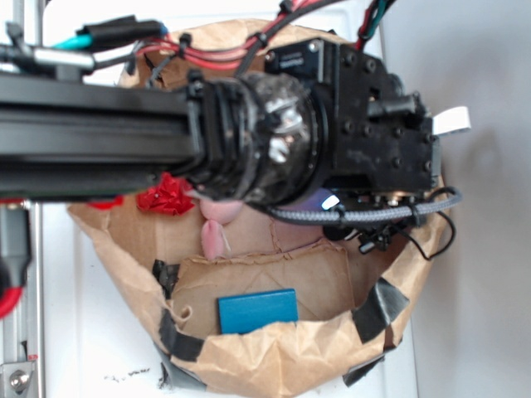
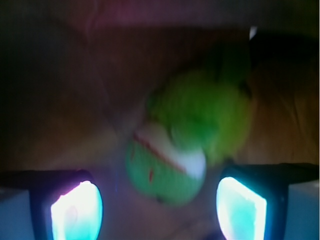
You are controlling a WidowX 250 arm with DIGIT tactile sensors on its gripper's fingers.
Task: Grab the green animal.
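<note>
**Gripper spread over the green toy**

The gripper [image 2: 159, 207] has its fingers [image 2: 76, 212] apart, and the green animal [image 2: 192, 142] lies on brown paper between and just beyond them, untouched. The picture is blurred; no writing is readable anywhere.
</note>
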